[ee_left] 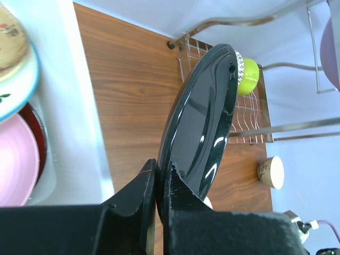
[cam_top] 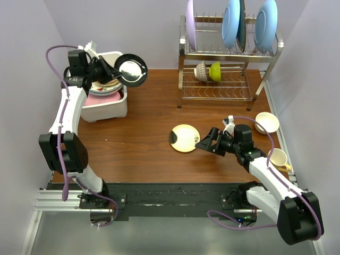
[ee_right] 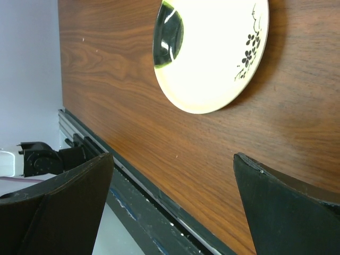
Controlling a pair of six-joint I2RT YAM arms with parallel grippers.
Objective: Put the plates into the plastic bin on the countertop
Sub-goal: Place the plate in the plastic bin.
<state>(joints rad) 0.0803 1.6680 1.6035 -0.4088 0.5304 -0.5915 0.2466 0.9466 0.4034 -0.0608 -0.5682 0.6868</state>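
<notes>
On the reddish-brown wood-grain countertop [cam_top: 149, 117], the white rectangular plastic bin [cam_top: 103, 112] sits at back left, with the round pink plate [cam_top: 103, 99] lying in it. The dark round glass plate [cam_top: 132, 69] hangs on edge in the left gripper [cam_top: 113, 71], just right of the bin. The two-tier steel wire rack [cam_top: 212, 91] stands at back right. The small yellowish round plate [cam_top: 184, 137] lies flat in front of centre, with the cream bowl [cam_top: 266, 122] and cream mug [cam_top: 278, 158] to its right.

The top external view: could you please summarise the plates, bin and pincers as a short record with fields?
left pincer: shut on the rim of the dark glass plate
dark glass plate: tilted on edge, just right of the plastic bin
plastic bin: pink plate and others inside
yellowish plate: flat on countertop
right pincer: open, near yellowish plate, not touching
</notes>
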